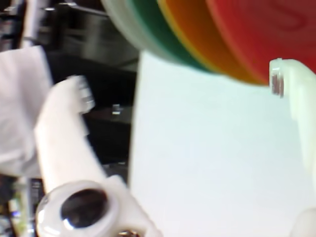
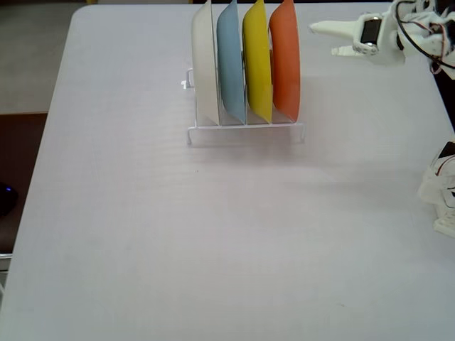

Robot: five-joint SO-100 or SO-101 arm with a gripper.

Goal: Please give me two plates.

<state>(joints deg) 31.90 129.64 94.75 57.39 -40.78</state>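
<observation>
An orange plate (image 2: pixel 285 60) and a yellow plate (image 2: pixel 257 60) stand upright at the right end of a white wire rack (image 2: pixel 245 131) at the back of the table. My gripper (image 2: pixel 324 40) is open and empty, just right of the orange plate and not touching it. In the wrist view the gripper (image 1: pixel 177 91) has its fingers spread wide. The plates' edges fill the top of that view, where the orange one (image 1: pixel 256 24) looks red and the yellow one (image 1: pixel 197 29) looks orange.
A cream-white plate (image 2: pixel 206 64) and a light blue plate (image 2: pixel 230 64) stand in the rack's left slots. The white table (image 2: pixel 213 234) spreads out in front of the rack. A white robot part with wires (image 2: pixel 444 192) sits at the right edge.
</observation>
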